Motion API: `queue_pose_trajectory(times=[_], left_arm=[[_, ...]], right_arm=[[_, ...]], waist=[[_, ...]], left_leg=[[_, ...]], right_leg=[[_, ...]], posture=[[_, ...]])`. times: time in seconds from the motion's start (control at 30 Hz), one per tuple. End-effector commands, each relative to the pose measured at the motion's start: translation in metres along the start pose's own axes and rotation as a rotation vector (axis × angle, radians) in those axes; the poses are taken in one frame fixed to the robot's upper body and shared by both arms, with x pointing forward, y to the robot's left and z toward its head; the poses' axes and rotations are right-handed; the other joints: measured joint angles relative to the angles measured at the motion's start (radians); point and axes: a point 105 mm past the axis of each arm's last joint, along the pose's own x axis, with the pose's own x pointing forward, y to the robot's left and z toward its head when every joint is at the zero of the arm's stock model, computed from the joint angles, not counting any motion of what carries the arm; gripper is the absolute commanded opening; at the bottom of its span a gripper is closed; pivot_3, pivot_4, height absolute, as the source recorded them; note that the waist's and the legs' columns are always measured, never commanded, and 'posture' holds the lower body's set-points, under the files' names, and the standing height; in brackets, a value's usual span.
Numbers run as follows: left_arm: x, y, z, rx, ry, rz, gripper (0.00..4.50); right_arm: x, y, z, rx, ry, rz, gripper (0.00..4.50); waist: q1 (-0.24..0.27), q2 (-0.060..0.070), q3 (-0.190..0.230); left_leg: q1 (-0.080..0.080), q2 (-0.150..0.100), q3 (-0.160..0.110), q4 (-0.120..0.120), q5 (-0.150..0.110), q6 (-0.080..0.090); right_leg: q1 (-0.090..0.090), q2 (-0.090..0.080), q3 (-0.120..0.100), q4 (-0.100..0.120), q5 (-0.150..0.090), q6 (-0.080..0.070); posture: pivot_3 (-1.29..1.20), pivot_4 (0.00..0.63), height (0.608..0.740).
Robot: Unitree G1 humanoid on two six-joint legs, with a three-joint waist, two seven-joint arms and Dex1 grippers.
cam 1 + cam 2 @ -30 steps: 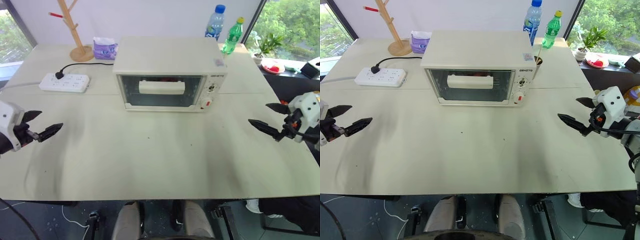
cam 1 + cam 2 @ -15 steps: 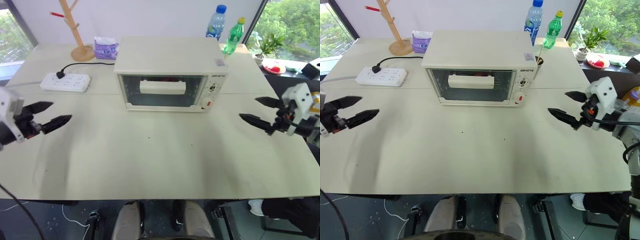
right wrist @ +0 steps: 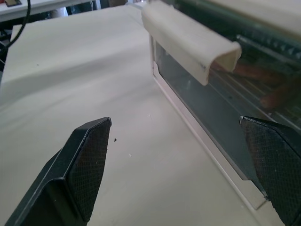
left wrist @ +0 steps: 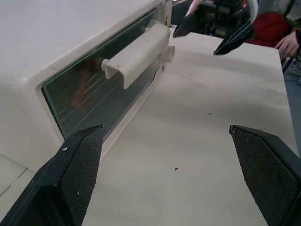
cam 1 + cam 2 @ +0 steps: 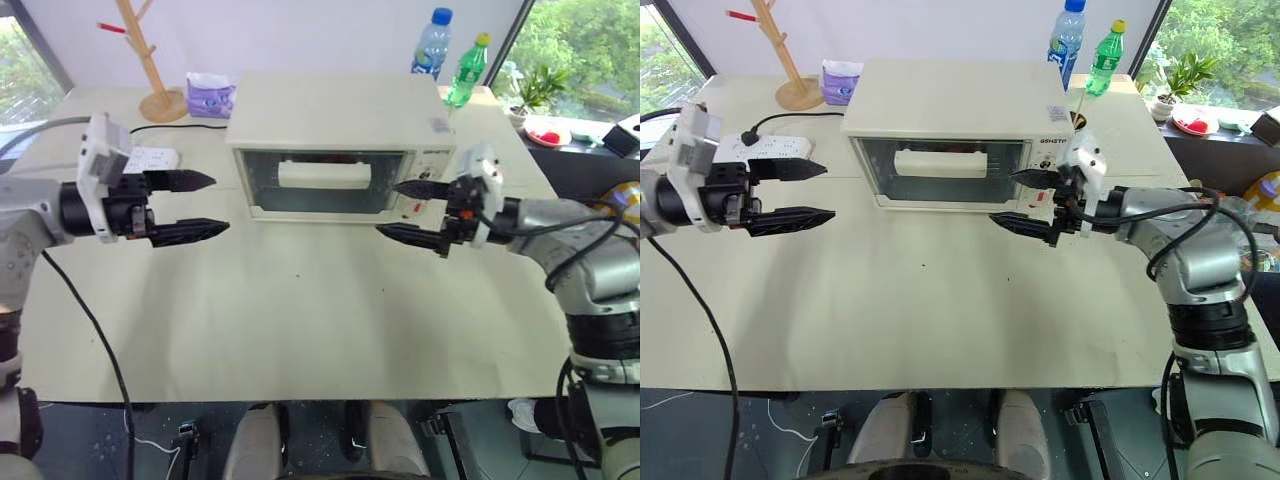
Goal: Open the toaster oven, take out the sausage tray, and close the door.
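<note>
Head stereo pair looking down over table [image 5: 300, 320]; wrist cameras close, low, sharing toaster oven [image 5: 340, 150] front

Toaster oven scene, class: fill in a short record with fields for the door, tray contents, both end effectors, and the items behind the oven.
door: shut, handle untouched
toaster oven: centre of the table
sausage tray: inside; sausages show through the glass
left end effector: open, empty, left of the oven front
right end effector: open, empty, by the oven's right front corner
behind oven: tissue pack, wooden stand, two bottles
</note>
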Motion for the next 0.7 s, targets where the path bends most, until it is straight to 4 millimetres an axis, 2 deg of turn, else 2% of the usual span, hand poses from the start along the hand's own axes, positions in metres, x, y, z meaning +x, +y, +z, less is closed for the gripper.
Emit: queue_pose_trajectory(times=[0.03, 0.3, 0.47, 0.7], left_arm=[[0.006, 0.001, 0.012, 0.054, -0.014, -0.023, 4.5], [0.011, 0.004, 0.011, 0.066, -0.022, -0.022, 4.5], [0.013, 0.006, 0.01, 0.071, -0.023, -0.023, 4.5], [0.018, 0.015, 0.01, 0.071, -0.03, -0.011, 4.5]], right_arm=[[0.017, -0.003, 0.006, -0.053, -0.029, 0.016, 4.46], [0.042, 0.001, 0.017, -0.072, -0.07, 0.061, 4.46], [0.049, 0.004, 0.025, -0.086, -0.099, 0.074, 4.46], [0.048, 0.028, 0.03, -0.071, -0.138, 0.152, 4.46]], waist=[[-0.001, 0.0, 0.0], [-0.004, 0.0, 0.0], [-0.002, 0.0, 0.0], [-0.001, 0.0, 0.0]], left_leg=[[0.0, 0.0, 0.0, 0.001, 0.0, 0.0], [-0.003, 0.001, -0.001, 0.008, 0.0, 0.001], [-0.003, 0.002, -0.002, 0.009, 0.0, 0.001], [-0.004, 0.002, -0.002, 0.01, -0.001, 0.001]], right_leg=[[0.0, 0.0, 0.0, 0.0, 0.0, 0.0], [0.0, 0.001, 0.0, 0.002, 0.0, 0.0], [0.0, 0.002, 0.0, 0.003, 0.0, 0.0], [0.0, 0.002, 0.0, 0.003, 0.0, 0.0]], posture=[[0.0, 0.15, 0.722], [0.0, 0.15, 0.722], [0.0, 0.15, 0.722], [0.0, 0.15, 0.722]])
